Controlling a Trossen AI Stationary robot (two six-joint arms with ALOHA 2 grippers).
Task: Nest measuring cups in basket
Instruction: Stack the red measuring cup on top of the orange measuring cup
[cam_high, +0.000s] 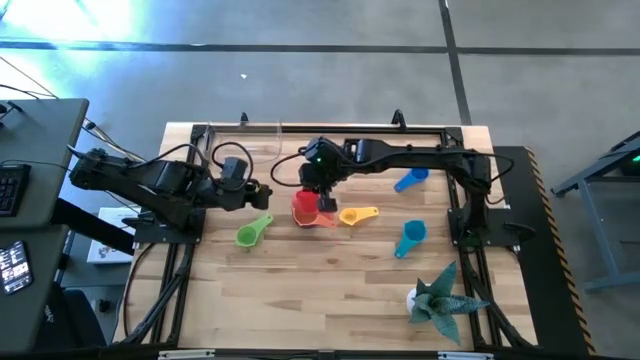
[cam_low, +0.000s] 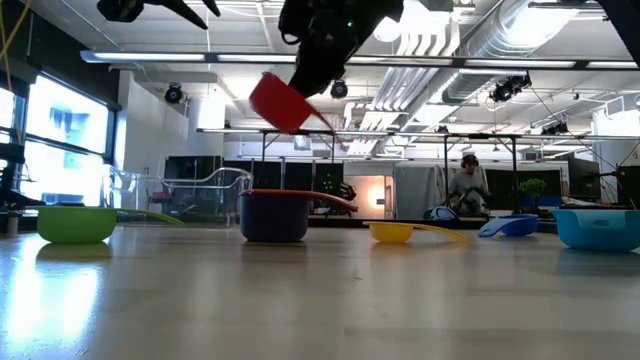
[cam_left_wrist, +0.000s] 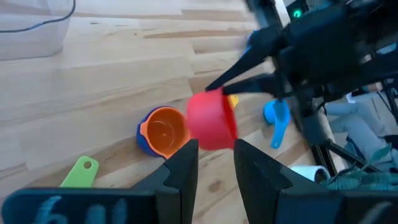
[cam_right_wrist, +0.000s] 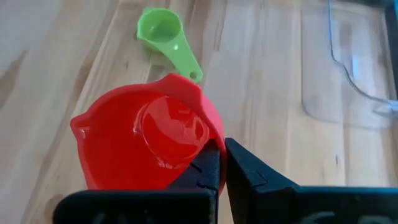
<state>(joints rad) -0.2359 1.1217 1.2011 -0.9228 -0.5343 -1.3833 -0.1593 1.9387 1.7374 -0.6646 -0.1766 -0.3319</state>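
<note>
Above the orange cup, right jaws clamp the red cup; left jaws stand apart, empty.

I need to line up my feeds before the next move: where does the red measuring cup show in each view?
High view: red measuring cup at table centre, under the right pincer.
Low view: lifted, tilted, upper centre, above the stacked cups.
Left wrist view: centre, beside the orange cup.
Right wrist view: lower left, gripped at its rim.
Shared landmark: the green cup, in all four views.
</note>
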